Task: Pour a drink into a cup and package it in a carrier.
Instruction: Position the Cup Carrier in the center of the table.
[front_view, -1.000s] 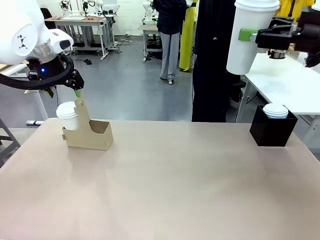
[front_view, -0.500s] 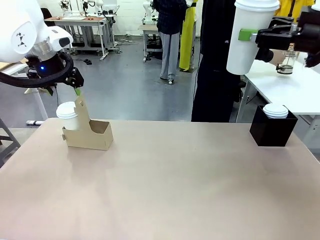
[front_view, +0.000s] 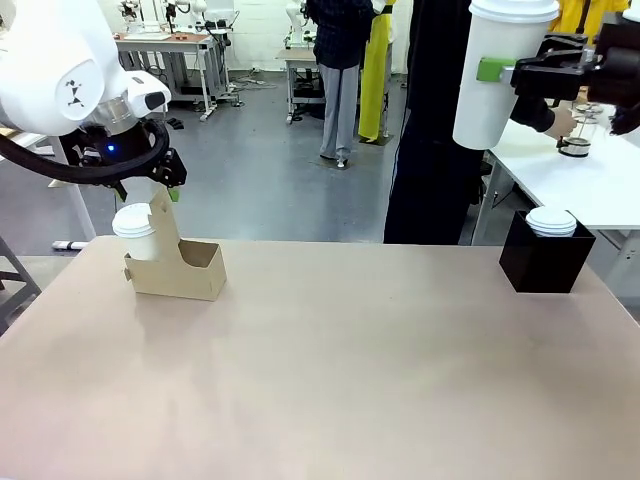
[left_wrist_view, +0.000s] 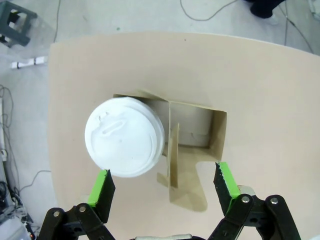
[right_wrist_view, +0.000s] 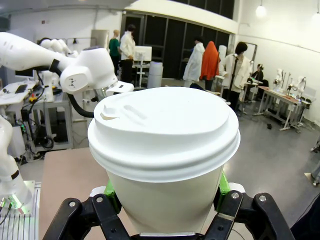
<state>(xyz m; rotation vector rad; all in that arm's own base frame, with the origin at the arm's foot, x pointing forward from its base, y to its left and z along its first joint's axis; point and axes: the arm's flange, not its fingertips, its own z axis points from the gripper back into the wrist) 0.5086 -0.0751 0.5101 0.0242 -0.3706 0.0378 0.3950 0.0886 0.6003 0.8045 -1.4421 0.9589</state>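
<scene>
The brown cardboard carrier (front_view: 190, 270) stands at the table's left, with a lidded white cup (front_view: 133, 224) in its left slot. My left gripper (front_view: 165, 188) hovers just above the handle tab. From above, its open fingers (left_wrist_view: 102, 187) straddle the tab (left_wrist_view: 173, 155), touching neither it nor the cup (left_wrist_view: 124, 136). High at the right, my right gripper (front_view: 520, 72) is shut on a second lidded white cup (front_view: 495, 75), which looms large between its pads (right_wrist_view: 165, 150). A person's hand holds the glass jug of the drink (front_view: 575, 140) on a far white table.
A black box (front_view: 545, 262) with a stack of white lids (front_view: 551, 220) sits at the table's far right. A person in dark clothes (front_view: 430, 120) stands behind the far edge. The carrier's right slot (left_wrist_view: 195, 130) holds nothing.
My left arm has shifted right over the carrier, and its jaws have narrowed somewhat. The person's hand has lowered the jug onto the white table. The right gripper and its cup have not moved.
</scene>
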